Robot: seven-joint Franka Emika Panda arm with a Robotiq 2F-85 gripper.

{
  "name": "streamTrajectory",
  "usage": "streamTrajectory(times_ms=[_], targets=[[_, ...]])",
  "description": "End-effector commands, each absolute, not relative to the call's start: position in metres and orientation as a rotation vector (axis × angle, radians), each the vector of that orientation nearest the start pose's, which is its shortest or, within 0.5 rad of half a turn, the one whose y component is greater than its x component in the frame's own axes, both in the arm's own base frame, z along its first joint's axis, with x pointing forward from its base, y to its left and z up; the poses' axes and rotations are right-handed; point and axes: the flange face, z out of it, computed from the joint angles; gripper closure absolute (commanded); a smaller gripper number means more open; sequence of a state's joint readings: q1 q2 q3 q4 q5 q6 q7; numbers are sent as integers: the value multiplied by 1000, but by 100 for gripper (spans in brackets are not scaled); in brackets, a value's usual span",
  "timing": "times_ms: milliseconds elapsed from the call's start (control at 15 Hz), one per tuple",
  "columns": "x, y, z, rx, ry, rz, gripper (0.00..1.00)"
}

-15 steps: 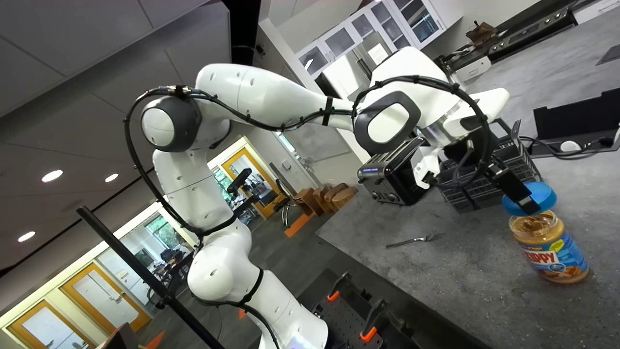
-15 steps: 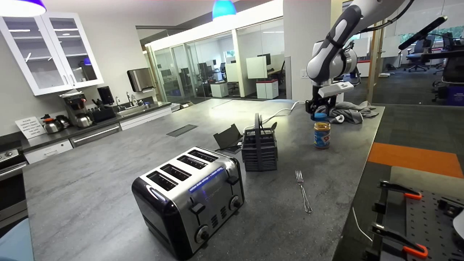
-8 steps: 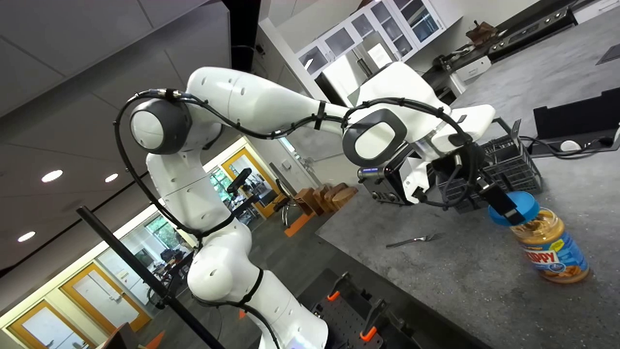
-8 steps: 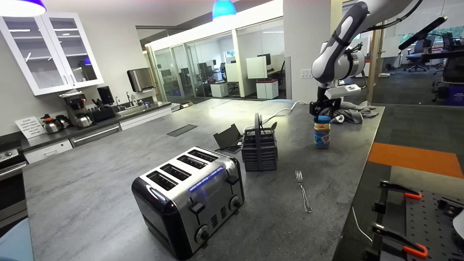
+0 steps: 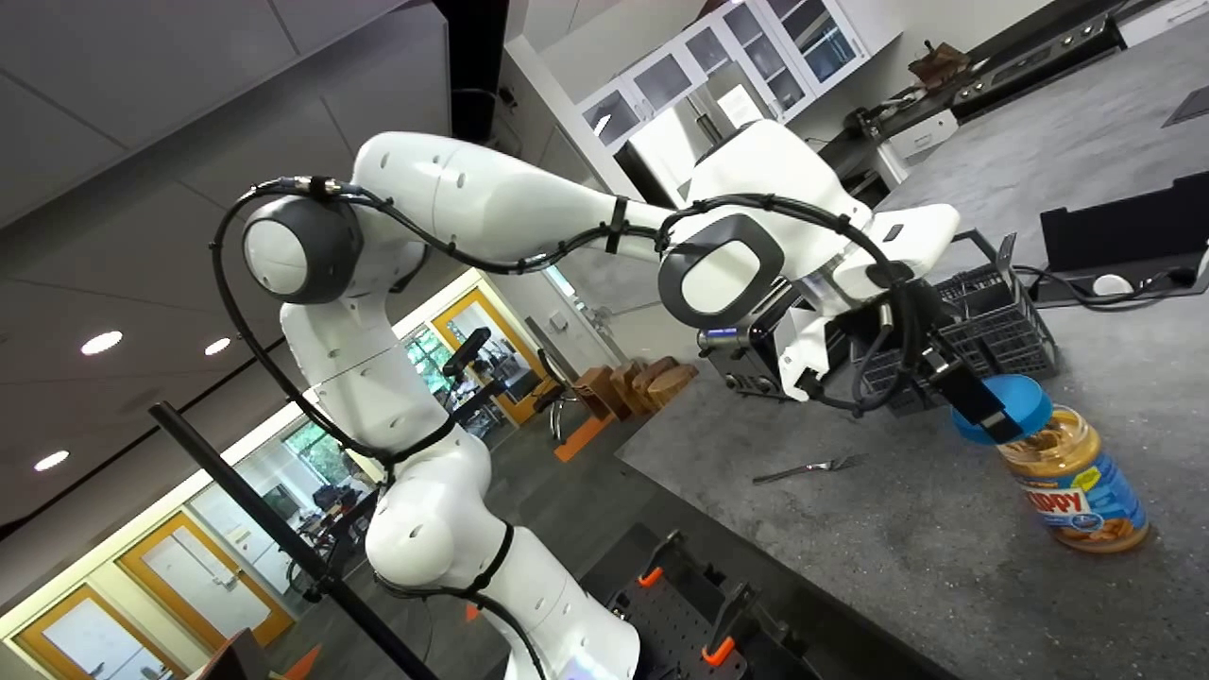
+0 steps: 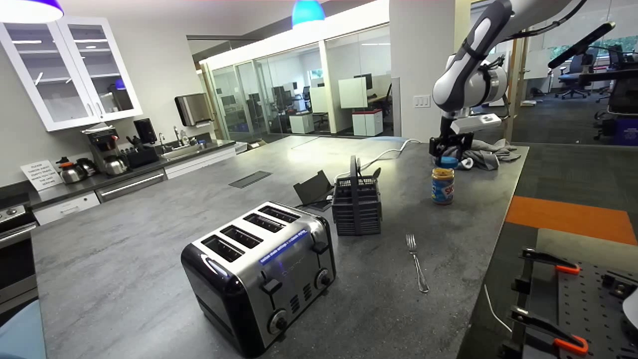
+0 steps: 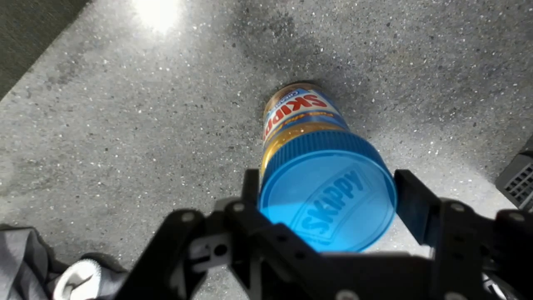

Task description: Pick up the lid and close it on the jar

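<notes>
Near the open Skippy jar (image 5: 1079, 493), hand (image 7: 328, 187) has blue lid (image 7: 329, 202) pinched, guessing we're placing: center it, then lower.

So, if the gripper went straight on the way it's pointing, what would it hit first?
Most likely the open jar; the blue lid held in the gripper would probably touch it first. Any gap between lid and jar is hard to judge.

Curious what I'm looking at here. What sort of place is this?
Probably an office kitchen or break area: an exterior view shows a toaster on a grey counter, a coffee maker, and glass-walled rooms with monitors behind.
</notes>
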State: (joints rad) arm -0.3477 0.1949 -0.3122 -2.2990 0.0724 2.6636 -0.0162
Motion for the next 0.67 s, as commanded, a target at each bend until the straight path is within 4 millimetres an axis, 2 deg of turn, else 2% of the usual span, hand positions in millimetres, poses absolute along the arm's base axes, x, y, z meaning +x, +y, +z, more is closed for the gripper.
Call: streamTrajectory(times_ms=[0,600], targets=[[429,-338,282,-3020,1094,-289,46],[436,-343,267,-3035,1115,-289,46]])
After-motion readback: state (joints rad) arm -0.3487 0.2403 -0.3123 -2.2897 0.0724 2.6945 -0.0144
